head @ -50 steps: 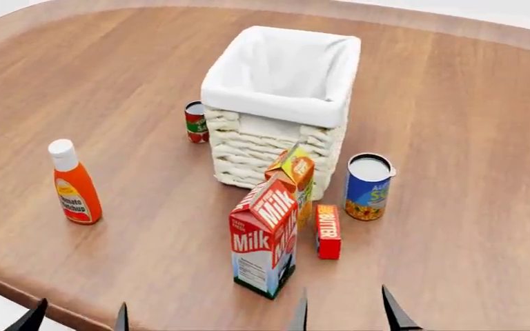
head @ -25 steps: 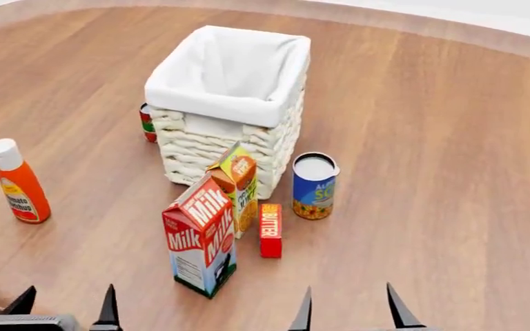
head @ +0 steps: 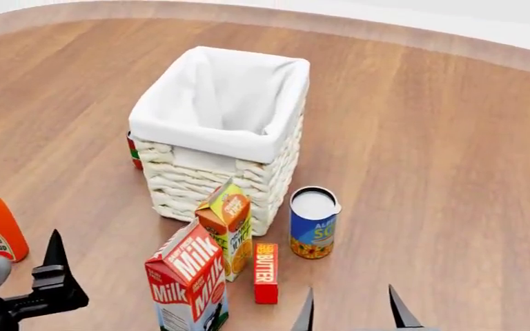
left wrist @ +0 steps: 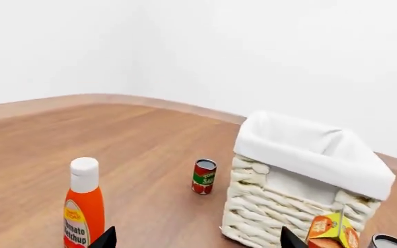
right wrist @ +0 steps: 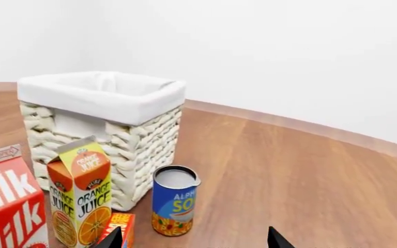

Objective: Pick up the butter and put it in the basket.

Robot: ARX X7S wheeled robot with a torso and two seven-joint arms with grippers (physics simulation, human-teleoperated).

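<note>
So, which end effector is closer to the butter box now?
The right end effector. It sits just to the right of the butter, at the table's near edge. The left end effector is far to the left, beyond the milk carton.

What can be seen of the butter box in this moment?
The butter is a small flat red-orange box with white BUTTER lettering, standing on a narrow edge on the wooden table. It sits close beside the orange juice carton and milk carton, left of the blue can and in front of the basket. Contact with the cartons cannot be judged. No gripper touches it; only a corner shows in the right wrist view.
</note>
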